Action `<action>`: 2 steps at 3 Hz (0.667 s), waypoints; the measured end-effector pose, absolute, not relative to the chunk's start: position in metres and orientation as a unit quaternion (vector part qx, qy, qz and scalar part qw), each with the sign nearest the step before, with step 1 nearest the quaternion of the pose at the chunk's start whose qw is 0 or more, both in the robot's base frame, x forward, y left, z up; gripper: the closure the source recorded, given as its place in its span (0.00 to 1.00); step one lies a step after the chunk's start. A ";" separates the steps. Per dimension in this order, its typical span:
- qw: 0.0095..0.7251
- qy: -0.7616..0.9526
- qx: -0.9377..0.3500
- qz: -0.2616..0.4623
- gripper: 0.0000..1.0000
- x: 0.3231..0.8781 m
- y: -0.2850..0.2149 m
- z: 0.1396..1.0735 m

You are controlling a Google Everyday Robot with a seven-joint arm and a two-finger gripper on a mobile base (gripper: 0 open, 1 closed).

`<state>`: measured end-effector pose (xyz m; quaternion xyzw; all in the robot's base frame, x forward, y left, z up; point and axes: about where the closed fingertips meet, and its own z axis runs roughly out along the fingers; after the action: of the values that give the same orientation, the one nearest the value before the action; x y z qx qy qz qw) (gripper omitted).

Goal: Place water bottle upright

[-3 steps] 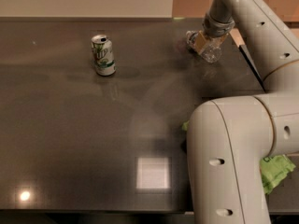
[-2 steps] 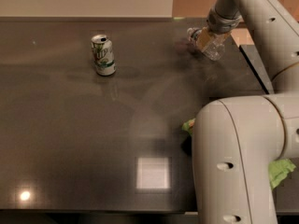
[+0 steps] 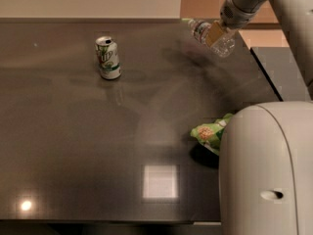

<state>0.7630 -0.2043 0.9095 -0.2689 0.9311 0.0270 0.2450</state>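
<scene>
The water bottle (image 3: 204, 33) is a clear plastic bottle held tilted, nearly on its side, in the air above the far right part of the dark table (image 3: 73, 146). Its neck end points left and its base lower right. My gripper (image 3: 215, 34) is shut on the bottle's middle, coming down from the arm at the top right. The bottle's shadow falls on the table below and left of it.
A green-and-white soda can (image 3: 107, 58) stands upright at the far left-centre of the table. A green snack bag (image 3: 211, 132) lies near the right edge, partly hidden by my white arm housing (image 3: 266, 170). A grey surface (image 3: 283, 72) lies beyond the table's right edge.
My gripper has lifted the bottle off the table and carried it up toward the far edge; the bottle stays tilted. The can has not moved.
</scene>
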 end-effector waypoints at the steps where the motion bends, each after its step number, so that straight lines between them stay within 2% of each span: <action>1: 0.268 0.908 -0.318 0.059 1.00 0.748 -0.184 0.919; 2: 0.265 0.891 -0.359 0.081 1.00 0.726 -0.167 0.916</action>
<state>0.7259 -0.1667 0.9159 -0.3588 0.8913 0.0815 0.2651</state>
